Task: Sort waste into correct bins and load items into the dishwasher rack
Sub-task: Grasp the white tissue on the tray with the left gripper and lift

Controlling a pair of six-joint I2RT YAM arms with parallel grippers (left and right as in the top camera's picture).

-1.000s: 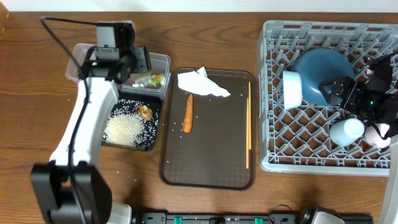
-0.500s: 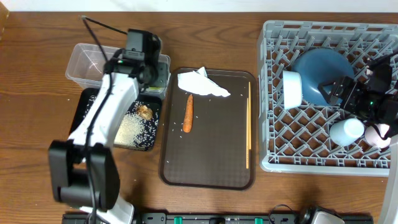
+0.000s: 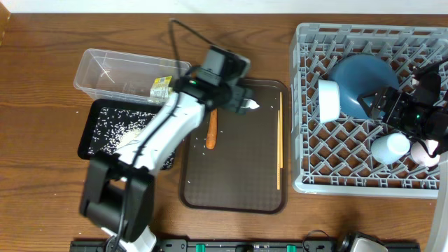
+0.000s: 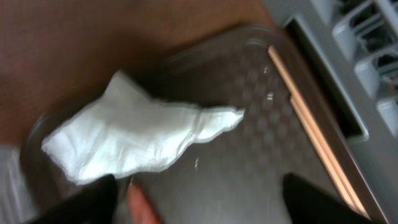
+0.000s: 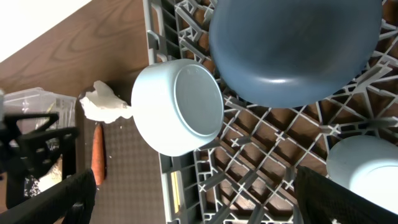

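Left claw [image 4: 208, 200]: spread and empty, hovering over the far left corner of the brown serving tray [image 3: 238, 183].
White wrapper [image 4: 137, 140]: lies crumpled in that corner, just ahead of the fingertips and off toward the left finger, not between them.
Risk, miss: closing here probably catches only an edge, and the thin paper slips out.
Risk, carrot stick [image 3: 211, 130]: its far tip lies just beside the wrapper, so a low pinch could take both.
Risk, bin: the clear tub [image 3: 112, 68] touches the black tray [image 3: 98, 115], so a drop could land wrong.
Right claw [image 5: 199, 199]: spread over the rack [image 3: 350, 168], holding nothing.
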